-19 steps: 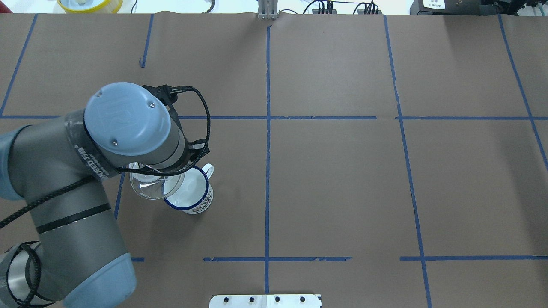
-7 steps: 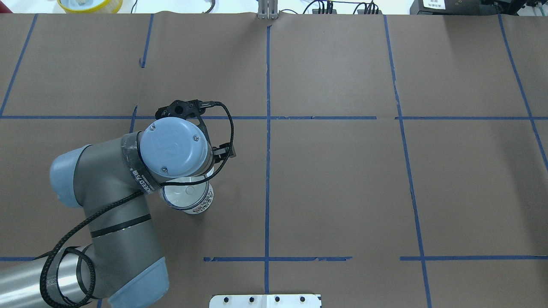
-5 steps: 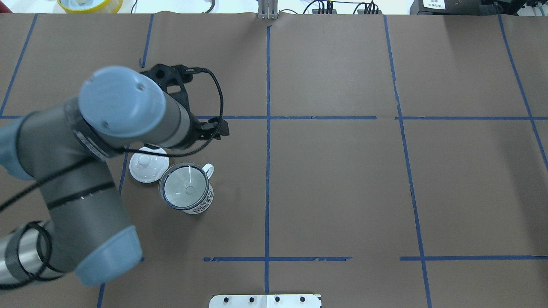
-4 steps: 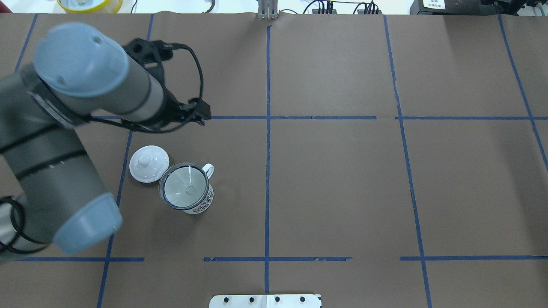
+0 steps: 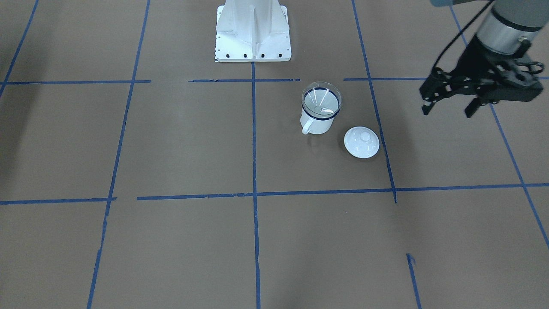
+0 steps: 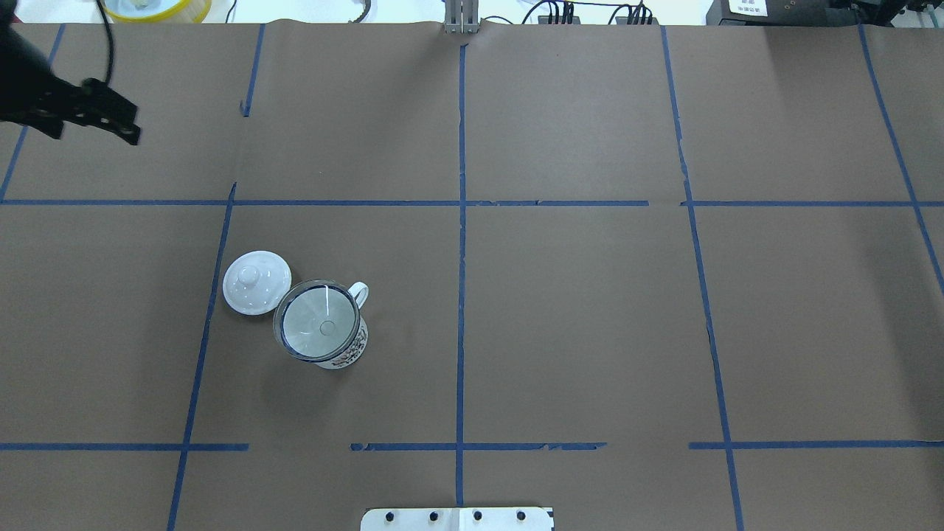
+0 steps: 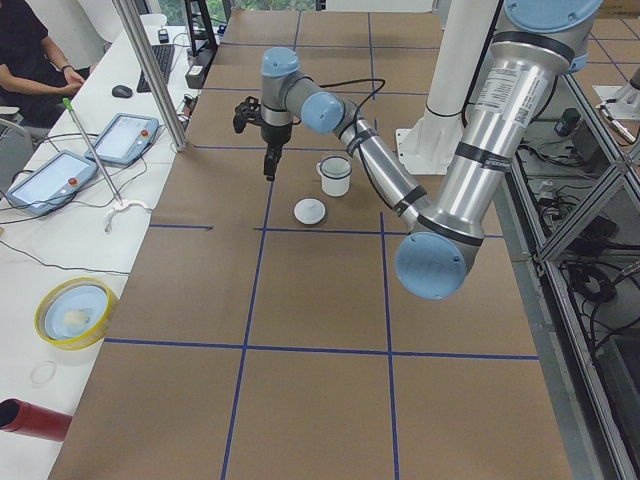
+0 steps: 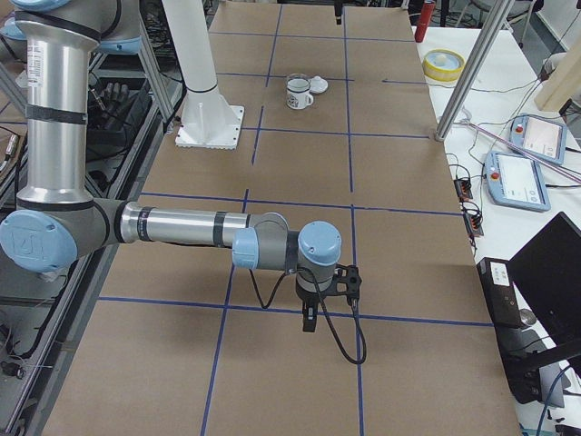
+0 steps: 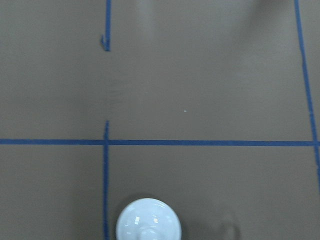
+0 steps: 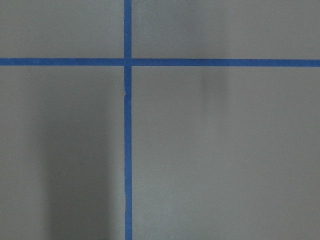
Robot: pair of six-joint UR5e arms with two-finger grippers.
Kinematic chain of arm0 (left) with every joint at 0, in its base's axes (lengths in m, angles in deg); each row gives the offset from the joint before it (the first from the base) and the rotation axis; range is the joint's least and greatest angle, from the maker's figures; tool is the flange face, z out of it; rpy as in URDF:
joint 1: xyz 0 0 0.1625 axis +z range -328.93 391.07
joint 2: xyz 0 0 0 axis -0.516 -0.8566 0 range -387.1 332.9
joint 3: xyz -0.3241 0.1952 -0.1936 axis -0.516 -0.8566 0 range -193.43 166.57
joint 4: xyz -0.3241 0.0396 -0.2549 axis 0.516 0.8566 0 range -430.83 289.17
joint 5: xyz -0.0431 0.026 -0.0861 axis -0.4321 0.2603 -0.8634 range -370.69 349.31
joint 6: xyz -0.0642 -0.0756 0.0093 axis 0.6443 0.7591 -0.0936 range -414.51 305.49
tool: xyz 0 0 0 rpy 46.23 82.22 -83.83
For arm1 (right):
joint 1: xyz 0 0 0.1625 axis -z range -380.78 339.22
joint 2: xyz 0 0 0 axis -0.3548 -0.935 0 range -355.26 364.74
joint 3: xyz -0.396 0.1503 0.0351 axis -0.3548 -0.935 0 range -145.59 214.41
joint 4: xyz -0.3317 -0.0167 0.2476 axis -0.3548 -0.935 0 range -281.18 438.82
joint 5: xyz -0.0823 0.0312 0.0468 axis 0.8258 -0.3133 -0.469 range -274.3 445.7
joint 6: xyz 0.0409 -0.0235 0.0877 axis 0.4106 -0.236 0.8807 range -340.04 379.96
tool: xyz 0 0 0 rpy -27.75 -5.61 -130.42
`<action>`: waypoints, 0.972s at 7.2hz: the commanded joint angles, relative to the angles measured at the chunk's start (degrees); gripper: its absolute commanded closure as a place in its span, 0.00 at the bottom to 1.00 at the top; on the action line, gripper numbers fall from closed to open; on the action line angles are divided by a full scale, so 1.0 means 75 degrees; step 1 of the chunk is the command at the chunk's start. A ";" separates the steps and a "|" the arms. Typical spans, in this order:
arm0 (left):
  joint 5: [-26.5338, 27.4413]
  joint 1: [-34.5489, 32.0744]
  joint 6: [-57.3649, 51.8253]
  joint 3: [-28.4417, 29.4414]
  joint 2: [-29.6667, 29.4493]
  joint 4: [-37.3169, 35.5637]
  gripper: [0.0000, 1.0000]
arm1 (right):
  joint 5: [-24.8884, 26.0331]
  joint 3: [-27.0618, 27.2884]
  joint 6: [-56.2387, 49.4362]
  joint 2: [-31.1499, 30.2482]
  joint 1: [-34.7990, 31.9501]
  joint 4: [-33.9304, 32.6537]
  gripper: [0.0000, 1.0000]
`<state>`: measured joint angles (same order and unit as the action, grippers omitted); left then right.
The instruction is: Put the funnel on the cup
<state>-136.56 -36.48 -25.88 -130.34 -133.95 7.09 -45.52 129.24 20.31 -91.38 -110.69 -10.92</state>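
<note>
The clear funnel [image 6: 318, 326] sits upright in the mouth of the white cup [image 6: 349, 352], which stands on the brown table left of centre. Both also show in the front view, the funnel [image 5: 321, 99] in the cup [image 5: 318, 122]. My left gripper [image 5: 447, 111] is open and empty, raised well away to the far left of the cup; it shows at the overhead view's top left [image 6: 94, 133]. My right gripper [image 8: 309, 325] shows only in the right side view, low over the table far from the cup; it is open.
A round white lid with a knob [image 6: 257, 282] lies flat just left of the cup, also in the left wrist view [image 9: 148, 223]. The white robot base plate [image 5: 252, 40] is at the near edge. A yellow-rimmed dish [image 7: 74, 312] lies off the table's far side.
The left gripper brought the funnel over the cup, let it go in the cup's mouth, then rose and swung away to the far left. The lid came into view.
</note>
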 commanded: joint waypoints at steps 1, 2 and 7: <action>-0.0501 -0.1978 -0.3835 0.0934 0.1223 0.0040 0.00 | 0.0000 0.0000 0.0000 0.0008 0.0000 0.0000 0.00; -0.0631 -0.2578 -0.5197 0.1449 0.1657 0.0040 0.00 | 0.0000 0.0000 0.0000 -0.0003 0.0000 0.0000 0.00; -0.0876 -0.3427 -0.5492 0.2766 0.2458 0.0648 0.00 | 0.0000 0.0000 0.0000 0.0008 0.0000 0.0000 0.00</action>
<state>-141.89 -61.92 -67.15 -110.90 -116.82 10.42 -45.52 129.24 20.31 -91.39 -110.69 -10.92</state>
